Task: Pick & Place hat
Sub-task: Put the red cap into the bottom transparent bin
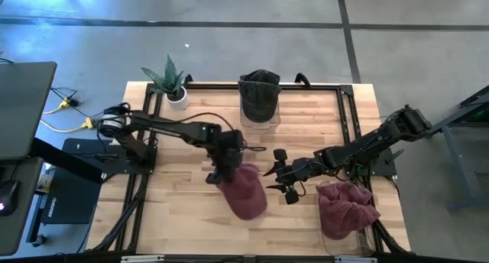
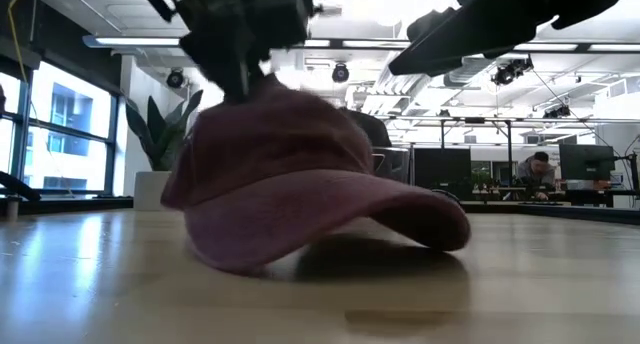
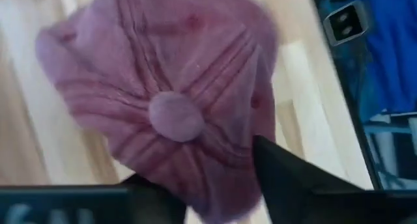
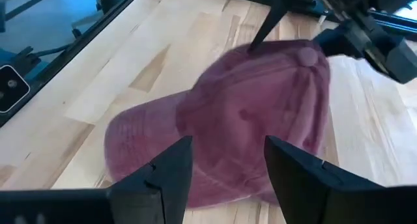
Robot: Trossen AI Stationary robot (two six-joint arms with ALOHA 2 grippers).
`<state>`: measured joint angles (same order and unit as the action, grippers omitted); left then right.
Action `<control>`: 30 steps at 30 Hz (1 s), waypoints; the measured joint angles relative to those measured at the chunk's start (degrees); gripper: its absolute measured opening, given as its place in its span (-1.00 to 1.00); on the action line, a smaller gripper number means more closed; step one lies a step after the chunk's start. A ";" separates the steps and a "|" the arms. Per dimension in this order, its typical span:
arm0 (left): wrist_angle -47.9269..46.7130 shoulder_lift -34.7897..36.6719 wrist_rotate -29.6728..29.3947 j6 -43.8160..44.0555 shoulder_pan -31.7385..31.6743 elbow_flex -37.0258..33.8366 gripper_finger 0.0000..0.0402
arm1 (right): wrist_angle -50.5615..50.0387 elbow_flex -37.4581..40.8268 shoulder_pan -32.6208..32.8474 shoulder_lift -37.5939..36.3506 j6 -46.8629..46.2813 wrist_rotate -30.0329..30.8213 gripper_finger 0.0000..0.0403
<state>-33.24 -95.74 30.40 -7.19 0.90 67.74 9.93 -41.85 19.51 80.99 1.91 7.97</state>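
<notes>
A maroon hat [image 1: 246, 193] lies on the wooden table near its middle. It rests on its lower rim, and the brim [image 2: 420, 209] points toward the table's near edge. My left gripper [image 1: 223, 173] stands at the far-left side of the crown, fingers apart, close to the top button [image 3: 176, 116]. My right gripper [image 1: 276, 179] hovers open just to the right of the hat [image 4: 247, 120] and faces it. Nothing is between its fingers [image 4: 163, 178]. My left gripper is open, with one finger on each side of the crown's top [image 4: 260, 55], beside the button. The fingers [image 4: 264, 25] come from above, slanting in from the table's far left. Their tips meet the cloth; the hat [image 2: 300, 184] lies on the table under them.
A second maroon hat [image 1: 348, 208] lies crumpled at the near right. At the far middle, a dark hat [image 1: 260, 95] sits on a clear stand. A potted plant [image 1: 172, 83] stands at the far left. Black frame rails [image 1: 348, 110] run along the table's sides.
</notes>
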 joint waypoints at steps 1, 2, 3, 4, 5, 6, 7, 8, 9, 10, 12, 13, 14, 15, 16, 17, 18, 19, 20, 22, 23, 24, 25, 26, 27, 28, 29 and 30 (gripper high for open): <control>-2.27 -0.23 0.08 0.35 -0.51 0.58 -0.19 | 0.08 0.00 0.00 0.00 0.00 0.00 -0.08; -4.56 -0.22 0.03 1.19 -1.03 1.32 -0.10 | 0.12 0.00 0.00 0.00 0.00 0.00 -0.08; -6.04 -0.09 -0.24 2.34 -1.41 2.01 -0.02 | 0.12 0.00 0.00 0.00 0.00 0.05 -0.09; -7.41 0.01 -0.82 3.62 -1.71 2.59 0.05 | 0.12 0.00 0.00 0.00 0.00 0.07 -0.10; -9.02 0.01 -1.28 4.63 -1.81 2.93 0.12 | 0.13 0.00 0.00 0.00 0.00 0.08 -0.10; -10.72 -0.01 -1.76 5.33 -1.83 3.10 0.17 | 0.16 0.00 0.00 0.00 0.00 0.07 -0.10; -12.38 -0.05 -1.84 5.79 -1.71 3.20 0.21 | 0.14 0.00 0.00 0.00 0.00 0.07 -0.10; -13.48 -0.05 -1.80 5.99 -1.57 3.26 0.24 | -0.02 0.00 0.00 0.00 -0.01 0.09 -0.10; -13.98 -0.04 -1.92 6.40 -0.86 3.19 0.25 | -0.22 0.00 0.00 0.00 -0.09 0.09 -0.09; -13.89 0.09 -2.86 7.35 -0.04 2.64 0.26 | -0.45 0.00 0.00 0.00 -0.43 0.08 -0.09; -14.37 0.66 -7.26 10.29 2.00 0.71 0.27 | -1.10 0.00 0.00 0.00 -0.93 0.02 -0.09; -14.39 0.80 -9.69 11.91 3.18 -0.25 0.27 | -1.23 0.00 0.03 0.00 -1.02 0.00 -0.09; -13.54 0.85 -11.94 13.48 4.24 -1.36 0.27 | -1.39 0.00 0.11 0.00 -1.05 -0.02 -0.10; -12.41 0.87 -14.10 15.27 5.24 -2.72 0.27 | -1.55 0.01 0.15 0.00 -1.05 -0.11 -0.10; -11.61 0.84 -15.94 17.03 6.28 -4.09 0.27 | -1.54 0.06 0.15 0.00 -1.05 -0.19 -0.11; -10.85 0.84 -17.45 18.51 7.32 -5.48 0.27 | -0.90 0.39 0.15 0.00 -1.18 -0.26 -0.12; -9.38 0.84 -18.46 19.99 8.25 -6.75 0.27 | -0.13 0.91 0.15 0.00 -1.49 -0.46 -0.13; -7.37 0.84 -19.66 21.73 9.11 -8.01 0.27 | 0.78 1.65 0.15 0.00 -1.51 -0.46 -0.13; -5.57 1.17 -20.97 24.02 10.04 -9.39 0.27 | 2.02 2.45 0.15 0.00 -1.51 -0.47 -0.14; -2.54 3.07 -22.59 28.02 12.11 -12.43 0.27 | 4.06 4.08 0.03 0.04 -1.55 -0.48 -0.15; 0.06 4.01 -23.23 29.29 13.22 -13.81 0.27 | 4.87 4.76 0.00 0.04 -1.60 -0.52 -0.15; 3.42 4.55 -24.10 30.80 14.29 -15.30 0.27 | 5.56 5.26 0.00 0.04 -1.67 -0.71 -0.16; 6.15 4.92 -25.29 32.68 15.29 -16.88 0.27 | 6.14 5.77 0.00 0.04 -1.86 -0.94 -0.16; 8.09 5.42 -26.87 34.51 16.40 -18.65 0.27 | 7.06 6.24 0.00 0.04 -1.92 -1.23 -0.16; 10.15 6.15 -28.55 36.64 17.37 -20.35 0.27 | 8.16 6.64 0.00 0.04 -1.93 -2.05 -0.15; 12.89 6.79 -30.41 38.54 18.26 -21.67 0.27 | 9.32 7.03 0.00 0.04 -1.93 -2.74 -0.15; 16.25 7.29 -32.17 40.00 19.05 -22.94 0.27 | 10.19 7.31 0.00 0.04 -1.92 -3.31 -0.15; 19.39 7.65 -33.93 41.01 19.70 -24.44 0.27 | 11.13 7.51 0.00 0.04 -1.90 -3.72 -0.15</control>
<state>-13.85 -88.08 -3.53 33.82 20.61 43.30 21.06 -34.34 19.51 81.03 0.01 4.24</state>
